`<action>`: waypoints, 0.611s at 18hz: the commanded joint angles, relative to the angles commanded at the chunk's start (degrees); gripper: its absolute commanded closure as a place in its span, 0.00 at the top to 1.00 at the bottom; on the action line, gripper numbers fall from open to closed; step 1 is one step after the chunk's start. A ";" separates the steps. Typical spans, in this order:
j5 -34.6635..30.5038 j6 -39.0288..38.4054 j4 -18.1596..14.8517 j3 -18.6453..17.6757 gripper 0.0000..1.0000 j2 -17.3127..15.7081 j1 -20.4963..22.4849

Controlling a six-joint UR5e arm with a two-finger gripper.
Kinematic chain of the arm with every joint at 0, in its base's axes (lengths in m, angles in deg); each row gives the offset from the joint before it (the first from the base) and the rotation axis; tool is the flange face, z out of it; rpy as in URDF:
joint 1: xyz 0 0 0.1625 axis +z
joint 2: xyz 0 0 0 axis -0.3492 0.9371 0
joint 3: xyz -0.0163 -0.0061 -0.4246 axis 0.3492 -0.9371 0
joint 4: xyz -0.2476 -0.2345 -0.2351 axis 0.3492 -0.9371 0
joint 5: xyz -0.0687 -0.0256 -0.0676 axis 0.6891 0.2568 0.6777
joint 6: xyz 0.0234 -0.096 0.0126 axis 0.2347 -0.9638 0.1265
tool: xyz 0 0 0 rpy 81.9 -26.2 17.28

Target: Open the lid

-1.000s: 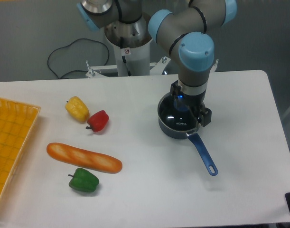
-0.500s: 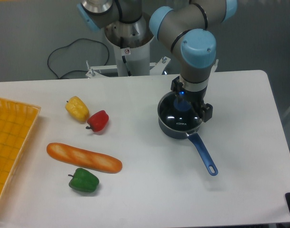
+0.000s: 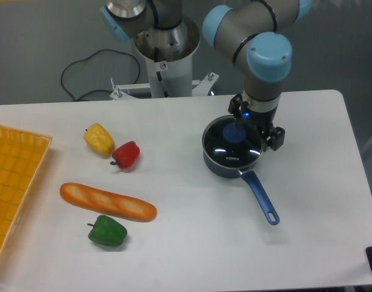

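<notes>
— Where is the black two-finger gripper (image 3: 249,126), and what is its state?

— It hangs over the 2 o'clock edge of the dark blue long-handled saucepan (image 3: 234,159), which stands right of the centre of the white table (image 3: 186,243). The fingers show on either side of the wrist, wide open and holding nothing.

— And the lid?

— The round clear glass lid with a thin metal rim (image 3: 229,148) sits closed on the saucepan. Its blue centre knob (image 3: 235,133) is visible just beside the gripper, at the gripper's 8 o'clock; whether they touch, I cannot tell. White "KONKA" lettering is at the lid's 6 o'clock. The saucepan handle points toward 5 o'clock.

— What else is on the table?

— Well apart, at the saucepan's 9 o'clock, a red bell pepper (image 3: 126,154) touches a yellow bell pepper (image 3: 98,139). At 8 o'clock lies a long golden baguette (image 3: 107,202), with a green bell pepper (image 3: 108,231) just beside it — at its 6 o'clock. A yellow mesh tray (image 3: 15,188) is at the far 9 o'clock edge.
</notes>
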 joint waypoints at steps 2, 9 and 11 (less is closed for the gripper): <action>-0.09 -2.62 -0.09 -0.79 1.00 -0.35 -0.08; 0.09 -11.40 -0.18 -1.94 1.00 -0.80 0.18; 0.96 -15.89 -0.09 -1.94 1.00 -0.62 0.01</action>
